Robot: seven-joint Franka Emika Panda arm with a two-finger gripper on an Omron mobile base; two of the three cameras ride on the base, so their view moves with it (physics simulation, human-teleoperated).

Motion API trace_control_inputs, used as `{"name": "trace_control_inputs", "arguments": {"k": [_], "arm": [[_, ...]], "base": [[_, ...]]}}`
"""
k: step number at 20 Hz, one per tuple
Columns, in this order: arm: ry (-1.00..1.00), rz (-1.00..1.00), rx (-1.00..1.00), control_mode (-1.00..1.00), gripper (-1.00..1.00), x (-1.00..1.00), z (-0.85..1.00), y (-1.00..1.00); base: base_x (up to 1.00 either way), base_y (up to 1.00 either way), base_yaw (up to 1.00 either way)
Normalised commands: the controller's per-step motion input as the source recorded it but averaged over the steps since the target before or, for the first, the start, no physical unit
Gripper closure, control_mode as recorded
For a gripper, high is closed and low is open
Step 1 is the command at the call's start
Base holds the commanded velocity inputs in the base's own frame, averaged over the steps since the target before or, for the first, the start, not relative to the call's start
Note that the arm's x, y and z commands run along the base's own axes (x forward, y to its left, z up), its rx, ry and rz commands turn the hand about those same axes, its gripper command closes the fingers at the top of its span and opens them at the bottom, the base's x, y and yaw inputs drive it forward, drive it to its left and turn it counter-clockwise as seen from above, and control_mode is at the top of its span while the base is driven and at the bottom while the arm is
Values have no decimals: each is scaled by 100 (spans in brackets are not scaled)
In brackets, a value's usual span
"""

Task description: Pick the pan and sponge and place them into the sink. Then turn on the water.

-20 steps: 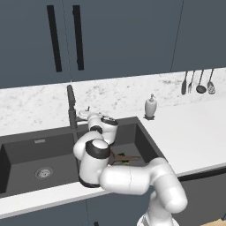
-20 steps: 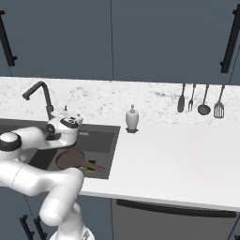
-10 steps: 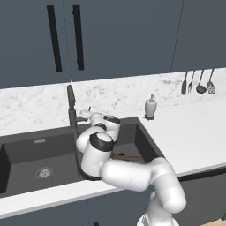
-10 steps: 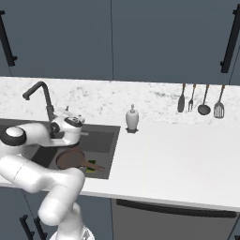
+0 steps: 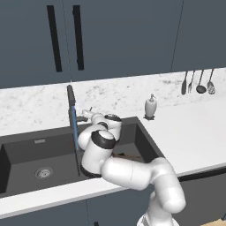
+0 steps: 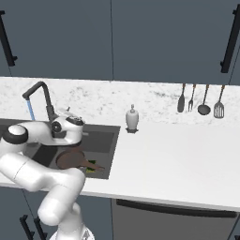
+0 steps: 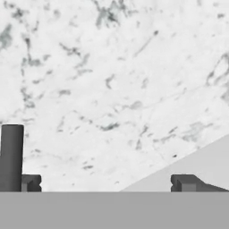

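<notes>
pan (image 6: pixel 70 158): round, reddish-brown, lying flat on the floor of the right basin of the sink; its thin dark handle runs out to the right, toward the near right corner of the basin. In the left base view a slice of it (image 5: pixel 126 156) shows past the arm.
sponge (image 6: pixel 93 167): a small block with green and yellow showing, in the same right basin, just beside the pan's handle at the near right corner; whether it touches the handle cannot be told.
sink (image 5: pixel 26 150): dark grey, two basins, set into the white counter; the left basin has a round metal drain (image 5: pixel 43 172) in its floor.
water (image 5: pixel 75 131): a thin light-blue stream falling straight down from the spout of the faucet into the sink; in the right base view it (image 6: pixel 31 111) hangs from the spout's tip.
faucet (image 6: pixel 41 97): tall, dark grey, at the far rim of the sink between the basins, its neck arching over to the left.
gripper (image 7: pixel 107 183): released, the two dark finger tips standing wide apart with nothing between them; it faces the marbled backsplash (image 7: pixel 112 80). A dark upright post (image 7: pixel 10 156) stands just by the left finger tip.
hand (image 5: pixel 103 121): up beside the faucet at the far edge of the sink, above the right basin.
soap dispenser (image 6: pixel 132 118): white, on the counter just right of the sink, by the wall.
utensils (image 6: pixel 200 99): four, hanging on the wall far to the right.
cabinets (image 5: pixel 119 37): dark, above, with long dark handles.
</notes>
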Motion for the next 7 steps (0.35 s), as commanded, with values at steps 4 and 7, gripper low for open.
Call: {"name": "trace_control_inputs", "arguments": {"k": [4,7], "arm": [[1,0,4,-100,-100,5,-3,-61],[1,0,0,-100,-100,0,0,-13]], "base": [[0,0,0],[0,0,0]]}}
